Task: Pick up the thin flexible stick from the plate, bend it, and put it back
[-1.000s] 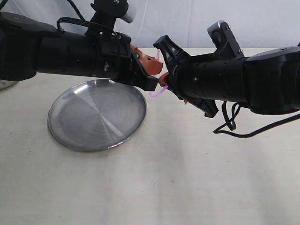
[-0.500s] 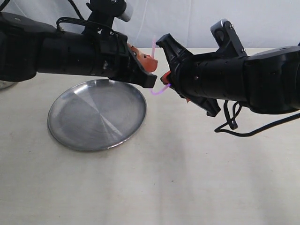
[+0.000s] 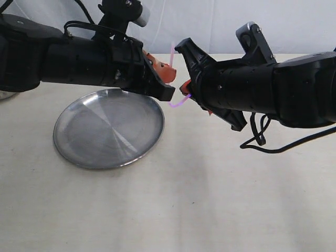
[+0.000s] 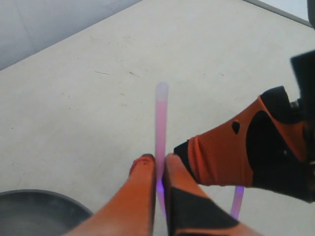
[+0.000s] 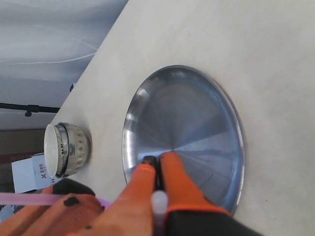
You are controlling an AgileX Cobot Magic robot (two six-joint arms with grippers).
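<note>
The thin flexible stick (image 3: 179,102) is held in the air between both grippers, bent into a loop below them, with one end pointing up (image 3: 172,52). My left gripper (image 3: 167,74) is shut on the stick (image 4: 161,115), which passes between its orange fingertips (image 4: 158,160). My right gripper (image 3: 185,87) is shut on the other end (image 5: 158,201), its tips (image 5: 157,160) pressed together. The silver plate (image 3: 105,131) lies on the table below and left of the grippers, with nothing in it (image 5: 197,113).
A white ceramic bowl (image 5: 66,147) stands on the table beyond the plate. A black cable (image 3: 257,134) hangs in a loop under the right arm. The beige table (image 3: 199,199) stretches toward the front; a white backdrop rises behind it.
The stick's free end still stands above the left gripper. The right gripper has shifted slightly right, widening the bent loop. In the last half second, nothing moved visibly.
</note>
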